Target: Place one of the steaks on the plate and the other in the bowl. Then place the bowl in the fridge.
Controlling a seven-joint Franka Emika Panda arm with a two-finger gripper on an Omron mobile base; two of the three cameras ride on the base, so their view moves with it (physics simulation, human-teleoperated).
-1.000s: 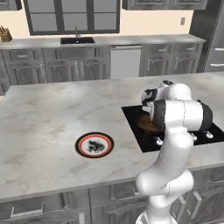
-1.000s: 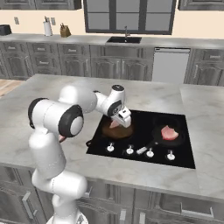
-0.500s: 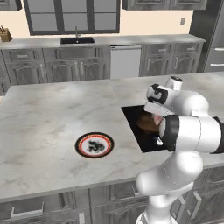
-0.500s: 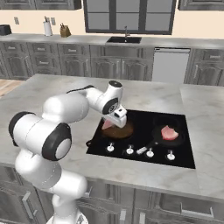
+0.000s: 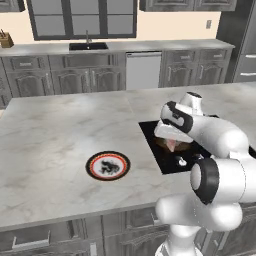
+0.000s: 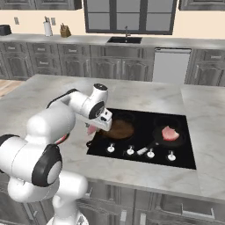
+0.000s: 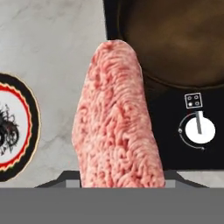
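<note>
Steak point(image 7: 116, 118) gripped in partly closed gripper point(image 6: 93, 130), above the cooktop's point(image 6: 145, 132) left edge.
Slippage is risked before the plate point(image 5: 108, 166) is reached, if the grip is narrow.

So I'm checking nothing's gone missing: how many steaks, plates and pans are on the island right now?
steaks: 2, one held, one in a pan
plate: 1
pans: 2
Total: 5
</note>
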